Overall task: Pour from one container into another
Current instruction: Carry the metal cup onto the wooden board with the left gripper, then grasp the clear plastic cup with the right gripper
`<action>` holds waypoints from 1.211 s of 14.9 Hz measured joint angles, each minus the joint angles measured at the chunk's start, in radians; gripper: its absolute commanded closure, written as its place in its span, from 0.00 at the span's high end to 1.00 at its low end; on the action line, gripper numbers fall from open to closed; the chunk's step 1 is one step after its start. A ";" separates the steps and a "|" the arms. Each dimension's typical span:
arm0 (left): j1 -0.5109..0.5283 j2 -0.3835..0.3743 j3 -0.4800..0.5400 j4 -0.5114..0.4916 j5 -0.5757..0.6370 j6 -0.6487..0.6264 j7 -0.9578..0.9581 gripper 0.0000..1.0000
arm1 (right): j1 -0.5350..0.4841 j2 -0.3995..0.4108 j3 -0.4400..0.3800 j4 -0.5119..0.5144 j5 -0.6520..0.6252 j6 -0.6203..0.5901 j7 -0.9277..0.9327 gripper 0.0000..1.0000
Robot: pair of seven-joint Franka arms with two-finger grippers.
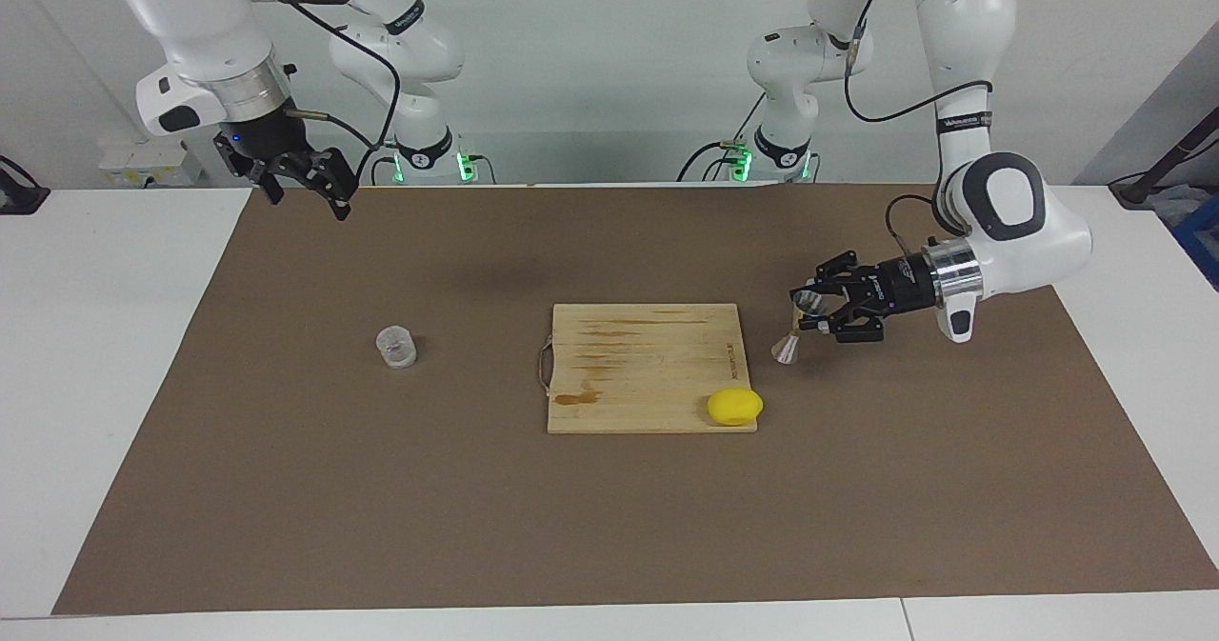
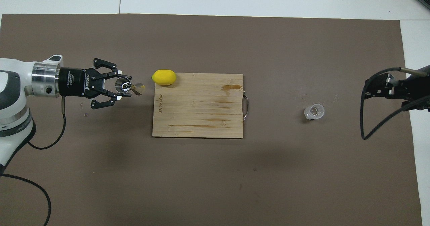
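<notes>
Gripping the steel jigger (image 1: 793, 327) by its upper cone, the left gripper (image 1: 809, 306) lies almost level, its black linkage fingers pinched in on the shiny rim. The jigger is an hourglass of polished metal, two cones joined at a thin waist. It hangs tilted above the brown mat (image 1: 609, 527), the lower cone swung out toward the cutting board (image 1: 648, 365) and not touching the mat.

Reading the overhead view as a clock face with the board at the centre and twelve pointing away from the robots, the jigger sits at about nine o'clock, just off the board's short edge. The clear cup (image 1: 395, 347) stands upright on the mat at three o'clock, well apart from the board. It is small and squat, a see-through cylinder with a ribbed, textured wall, and nothing touches it.

The board is a pale bamboo rectangle with streaky grain, darker stains and a thin metal handle on the edge facing the cup. A smooth yellow lemon (image 1: 734, 406) rests on its eleven o'clock corner, overhanging the edge a little.

The right gripper (image 1: 309, 198) waits high over the mat's edge at three o'clock of the cup, its fingers spread wide and holding nothing. The matte, felt-like mat covers a white table (image 1: 114, 355).
</notes>
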 measured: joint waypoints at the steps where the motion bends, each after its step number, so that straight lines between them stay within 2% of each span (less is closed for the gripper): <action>1: -0.031 -0.010 0.000 -0.011 -0.020 0.034 -0.036 0.00 | -0.009 0.005 0.000 -0.005 0.016 0.003 0.052 0.99; 6: -0.177 -0.017 -0.001 -0.034 -0.135 0.226 -0.123 0.00 | -0.067 0.043 -0.005 -0.032 0.084 0.064 0.302 0.99; 10: -0.326 -0.013 -0.003 -0.044 -0.292 0.446 -0.124 0.00 | -0.098 0.060 -0.006 -0.116 0.154 0.149 0.491 0.99; 14: -0.463 0.011 -0.003 -0.048 -0.459 0.660 -0.065 0.00 | -0.164 0.114 -0.007 -0.179 0.263 0.181 0.561 1.00; 18: -0.556 0.075 -0.003 -0.049 -0.607 0.763 0.066 0.00 | -0.223 0.218 -0.008 -0.202 0.371 0.241 0.566 1.00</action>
